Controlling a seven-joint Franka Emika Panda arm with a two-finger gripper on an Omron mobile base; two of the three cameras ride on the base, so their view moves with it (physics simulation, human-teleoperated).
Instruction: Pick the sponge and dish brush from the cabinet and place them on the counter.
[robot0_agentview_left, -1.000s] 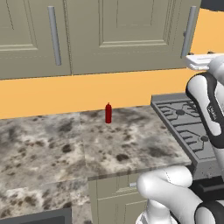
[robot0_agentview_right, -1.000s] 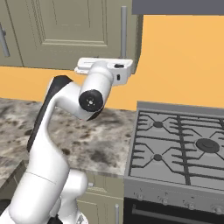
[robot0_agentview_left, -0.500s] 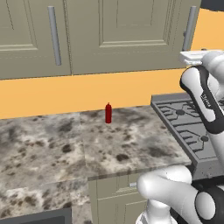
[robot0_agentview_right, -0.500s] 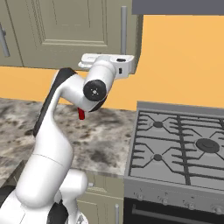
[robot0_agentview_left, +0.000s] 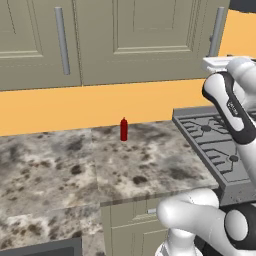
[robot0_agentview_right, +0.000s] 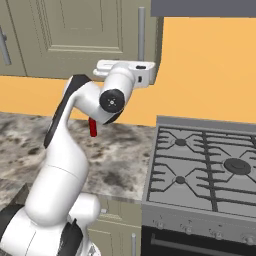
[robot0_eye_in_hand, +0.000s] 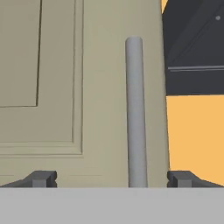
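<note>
The cabinet (robot0_agentview_left: 150, 40) is a greyish-taupe wall unit, and its panelled door (robot0_eye_in_hand: 52, 87) is shut. That door hides the sponge and the dish brush. Its long grey bar handle (robot0_eye_in_hand: 135, 113) stands upright just ahead of my gripper (robot0_eye_in_hand: 113, 179), between the two dark fingertips (robot0_eye_in_hand: 41, 178), which are spread wide with nothing in them. In the right base view the gripper (robot0_agentview_right: 145, 75) is raised at the foot of the handle (robot0_agentview_right: 141, 32). The speckled stone counter (robot0_agentview_left: 75, 170) lies below.
A small red bottle (robot0_agentview_left: 123, 130) stands on the counter by the orange wall. A grey stove top with grates (robot0_agentview_right: 210, 170) adjoins the counter on the right. A dark range hood (robot0_eye_in_hand: 192, 48) hangs to the right of the cabinet door.
The arm has reached further forward and slightly up, bringing the hand closer to the cabinet's bar handle. The gripper stays open.
</note>
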